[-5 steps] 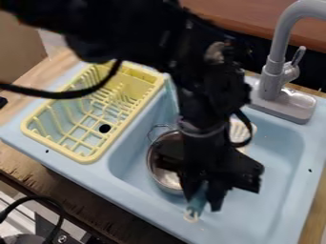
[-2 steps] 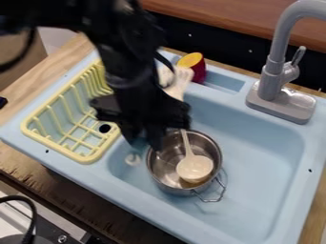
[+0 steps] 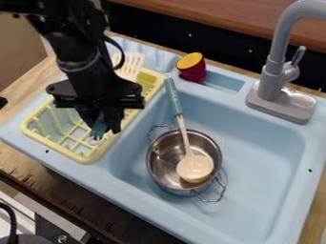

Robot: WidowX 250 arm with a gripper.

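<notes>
Hanging over the front part of the yellow dish rack (image 3: 56, 147), at the end of the black arm (image 3: 79, 52), with the gripper (image 3: 102, 127) pointing down. Closing around the blue-green handle of a spatula (image 3: 131, 65), opened only about as wide as that handle. Holding the spatula slantwise above the rack, by the handle's lower end, and showing the pale head beyond the arm, near the rack's back corner.

Calling, in judgement, for a firm pinch and a steady wrist, being so far from the head and so prone to twisting. Needing room above the rack's prongs and rim too, for fear of snagging the slots or knocking the handle's tip.

Looking smooth and plastic along the handle, thin, flat and slotted at the head. Forming a moulded grid with upright prongs in the rack. Sitting beside the rack, in the light-blue sink (image 3: 264, 152): a round, shiny metal pot (image 3: 161, 162) with wire handles. Resting in the pot, a cream ladle (image 3: 195, 167), leaning over the rim towards the sink's back edge. Standing farther back: a rounded dark-red and yellow toy (image 3: 193, 69) and, to one side, a smooth grey tap (image 3: 272, 76).
</notes>
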